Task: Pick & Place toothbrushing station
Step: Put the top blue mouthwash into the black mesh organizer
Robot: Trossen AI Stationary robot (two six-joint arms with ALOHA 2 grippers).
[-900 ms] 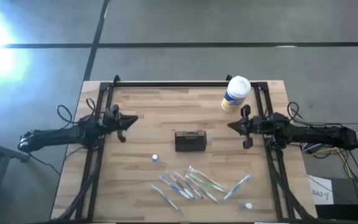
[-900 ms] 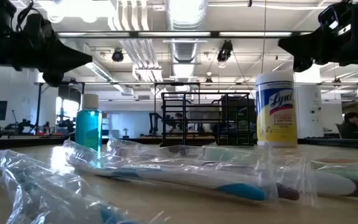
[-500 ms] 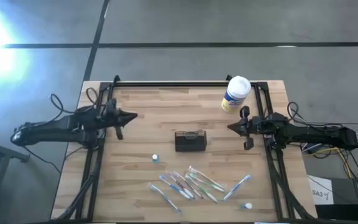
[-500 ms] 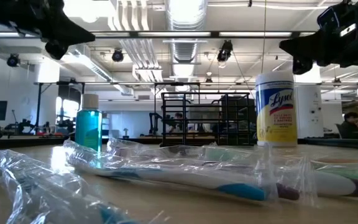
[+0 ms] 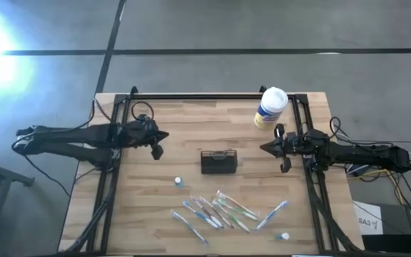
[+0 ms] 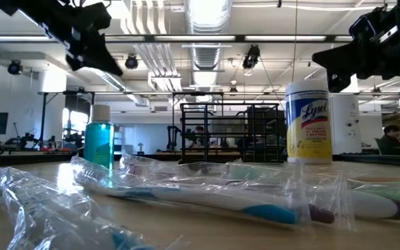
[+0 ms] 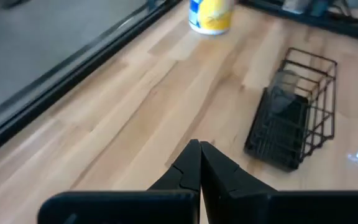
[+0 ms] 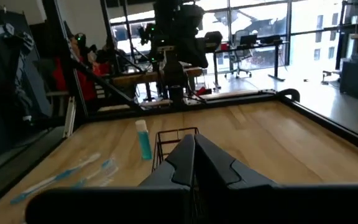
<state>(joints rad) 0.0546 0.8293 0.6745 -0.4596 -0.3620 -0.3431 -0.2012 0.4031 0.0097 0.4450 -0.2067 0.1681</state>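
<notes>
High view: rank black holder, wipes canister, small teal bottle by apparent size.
1. Black holder and wipes canister: look alike in size, and the taller canister sits nearer the camera, so unranked.
2. Small teal bottle: clearly smallest.

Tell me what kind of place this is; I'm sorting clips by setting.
Probably a robotics lab in an open-plan workspace: exposed ceiling ducts, desks and chairs by large windows, and a framed wooden table flanked by robot arms.
</notes>
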